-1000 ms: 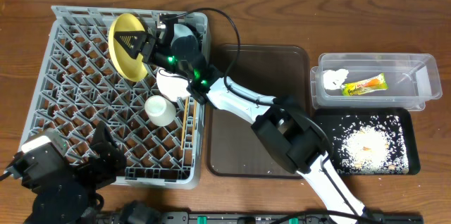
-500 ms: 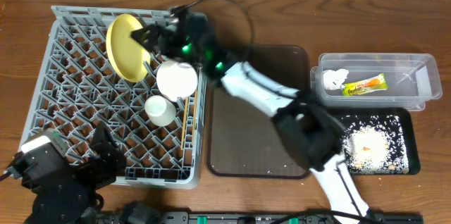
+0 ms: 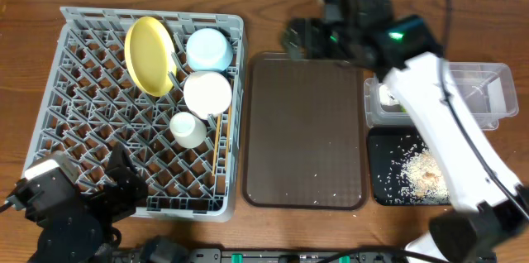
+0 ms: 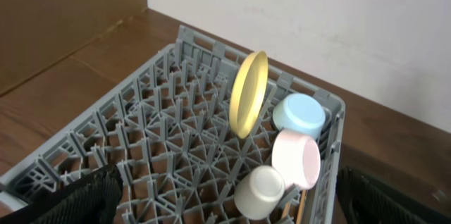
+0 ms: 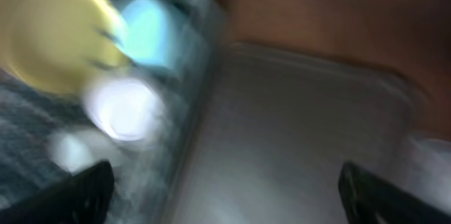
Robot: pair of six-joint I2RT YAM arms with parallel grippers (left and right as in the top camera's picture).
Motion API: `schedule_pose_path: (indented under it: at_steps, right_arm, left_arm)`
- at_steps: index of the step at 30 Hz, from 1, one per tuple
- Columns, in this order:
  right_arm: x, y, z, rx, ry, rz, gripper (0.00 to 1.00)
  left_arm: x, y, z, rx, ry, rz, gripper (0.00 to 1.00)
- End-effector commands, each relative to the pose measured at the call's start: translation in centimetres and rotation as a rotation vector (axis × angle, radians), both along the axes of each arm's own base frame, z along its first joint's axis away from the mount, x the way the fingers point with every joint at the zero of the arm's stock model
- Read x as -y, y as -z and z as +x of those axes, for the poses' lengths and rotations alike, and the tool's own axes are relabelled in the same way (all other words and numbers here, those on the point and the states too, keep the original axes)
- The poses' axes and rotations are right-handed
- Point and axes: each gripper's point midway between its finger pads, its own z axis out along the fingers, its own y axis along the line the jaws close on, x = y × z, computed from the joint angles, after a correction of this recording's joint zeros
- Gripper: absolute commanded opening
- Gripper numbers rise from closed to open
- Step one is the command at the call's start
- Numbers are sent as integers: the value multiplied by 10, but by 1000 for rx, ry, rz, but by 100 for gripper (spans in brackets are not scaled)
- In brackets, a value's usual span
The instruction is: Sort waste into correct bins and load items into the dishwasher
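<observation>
The grey dish rack [image 3: 99, 89] holds the yellow-green plate [image 3: 149, 54] on edge, the light blue bowl [image 3: 208, 48], the white bowl [image 3: 207, 93], the pale cup [image 3: 188, 129] and the chopsticks [image 3: 216, 151]. The left wrist view shows the plate [image 4: 248, 94], blue bowl [image 4: 299, 113], white bowl [image 4: 296, 157] and cup [image 4: 259, 190]. My right gripper [image 3: 299, 38] is open and empty above the brown tray's far edge; its blurred wrist view [image 5: 225, 196] shows nothing between the fingers. My left gripper [image 3: 122, 187] is open and empty over the rack's near corner [image 4: 225, 206]. Rice scraps [image 3: 417, 172] lie in the black tray [image 3: 382, 143]. My right arm partly hides the napkin and wrapper.
The large brown serving tray [image 3: 306, 131] lies between the rack and the bins. The clear tub [image 3: 488, 89] stands at the far right, partly covered by my right arm. A wall runs behind the table.
My right gripper let go of the plate and bowl area in the rack and swung right, now over the brown tray's far edge. The blue bowl now shows in the rack. The left arm stayed still.
</observation>
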Motion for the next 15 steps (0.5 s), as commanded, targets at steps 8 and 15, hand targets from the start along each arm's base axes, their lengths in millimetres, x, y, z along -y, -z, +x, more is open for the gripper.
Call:
schedule_pose_path:
  at_steps: [8, 15]
  right_arm:
    - [132, 36, -71, -266, -34, -616, 99]
    - [132, 36, -73, -272, -37, -618, 99]
  left_arm:
    - [-3, -3, -2, 12, -20, -5, 98]
    - [-3, -3, -2, 12, -20, -5, 98]
